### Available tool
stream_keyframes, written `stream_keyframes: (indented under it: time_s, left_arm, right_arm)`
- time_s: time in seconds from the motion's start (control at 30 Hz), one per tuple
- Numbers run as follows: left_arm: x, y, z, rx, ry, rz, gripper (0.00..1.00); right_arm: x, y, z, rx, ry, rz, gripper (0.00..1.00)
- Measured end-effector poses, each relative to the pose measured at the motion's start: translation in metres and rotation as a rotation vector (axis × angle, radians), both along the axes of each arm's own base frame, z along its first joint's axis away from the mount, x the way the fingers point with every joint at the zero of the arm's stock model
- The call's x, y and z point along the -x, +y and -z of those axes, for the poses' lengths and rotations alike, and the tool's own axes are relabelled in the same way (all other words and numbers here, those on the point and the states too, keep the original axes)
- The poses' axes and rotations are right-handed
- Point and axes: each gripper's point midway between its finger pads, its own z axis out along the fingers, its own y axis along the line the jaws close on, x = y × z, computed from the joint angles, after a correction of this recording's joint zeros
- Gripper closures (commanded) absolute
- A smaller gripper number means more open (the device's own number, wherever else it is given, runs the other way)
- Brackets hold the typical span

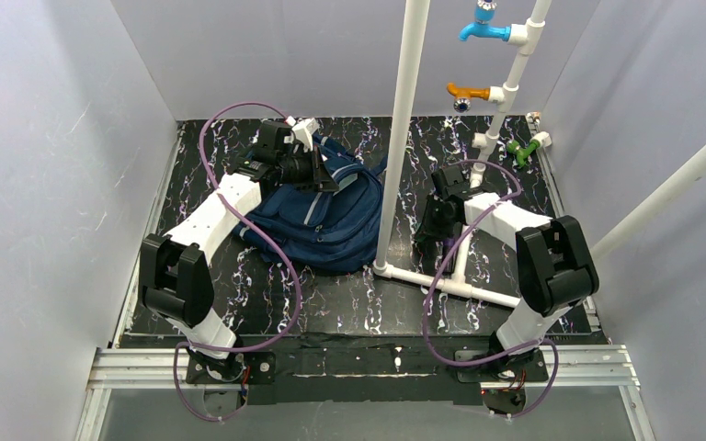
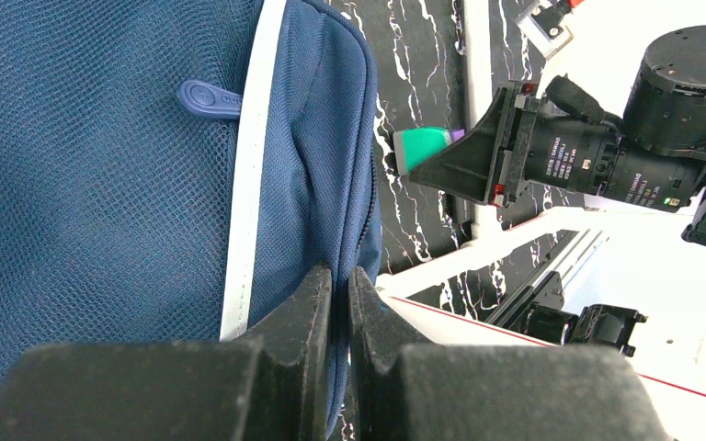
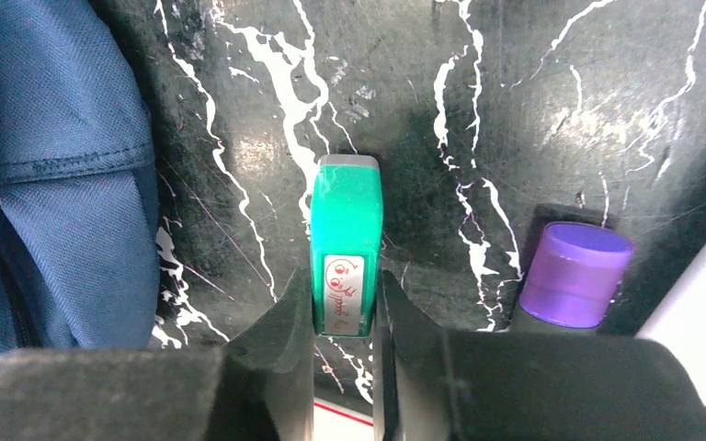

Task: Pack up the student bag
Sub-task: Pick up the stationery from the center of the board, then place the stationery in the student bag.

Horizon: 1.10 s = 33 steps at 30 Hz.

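Two hands busy, my left hand [image 2: 340,277] pinched on the student bag [image 1: 324,219], lying left of centre on the bench [image 1: 349,308], white pipe stand [image 1: 403,129] between it and my right hand [image 3: 345,296], clamped round a green block [image 3: 347,230], red-face label [image 3: 344,292] unreadable, purple cap [image 3: 575,273] beside.

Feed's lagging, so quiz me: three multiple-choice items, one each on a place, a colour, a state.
1. Where is the purple cap? A. beside the green block on the table B. in a drawer C. on a shelf
2. What colour is the backpack? A. red B. yellow C. navy blue
3. The left pincer is: A. wide open B. shut on backpack fabric C. out of view
Answers: 1 A, right of the block the right pincer grips; 2 C, blue cloth throughout; 3 B, its fingers pinch the backpack's edge.
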Motion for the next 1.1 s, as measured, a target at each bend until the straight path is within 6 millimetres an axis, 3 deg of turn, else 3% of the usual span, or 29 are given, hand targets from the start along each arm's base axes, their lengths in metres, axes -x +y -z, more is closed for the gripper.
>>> stream_keyframes:
  time_s: [0.03,0.13,0.27,0.43,0.57,0.7,0.8,0.93,1.1]
  left_arm:
    - [0.000,0.000,0.000,0.000,0.000,-0.001,1.00]
    - [0.000,0.001,0.000,0.000,-0.001,-0.001,1.00]
    - [0.000,0.001,-0.001,-0.001,-0.002,0.000,1.00]
    - [0.001,0.003,-0.002,-0.003,-0.004,-0.003,1.00]
    - [0.001,0.003,-0.002,-0.004,-0.001,-0.004,1.00]
    - [0.002,0.003,-0.002,-0.006,0.001,-0.005,1.00]
    - [0.002,0.004,-0.001,-0.007,0.002,-0.006,1.00]
    - [0.002,0.004,-0.001,-0.007,0.002,-0.007,1.00]
    - [0.001,0.004,-0.002,-0.006,0.003,-0.009,1.00]
  right_arm:
    - [0.000,-0.001,-0.001,0.004,-0.004,-0.002,0.98]
    - [-0.001,-0.001,-0.008,0.011,-0.033,-0.031,0.99]
    - [-0.013,0.016,-0.040,-0.069,-0.125,-0.114,0.99]
    - [-0.040,0.071,-0.087,-0.314,-0.290,-0.275,0.99]
    - [-0.053,0.131,-0.103,-0.497,-0.365,-0.438,0.98]
    - [-0.040,0.185,-0.102,-0.675,-0.366,-0.549,0.92]
    - [-0.028,0.206,-0.108,-0.766,-0.375,-0.601,0.90]
    - [-0.020,0.219,-0.120,-0.825,-0.410,-0.659,0.78]
    - [-0.010,0.223,-0.118,-0.825,-0.433,-0.737,0.68]
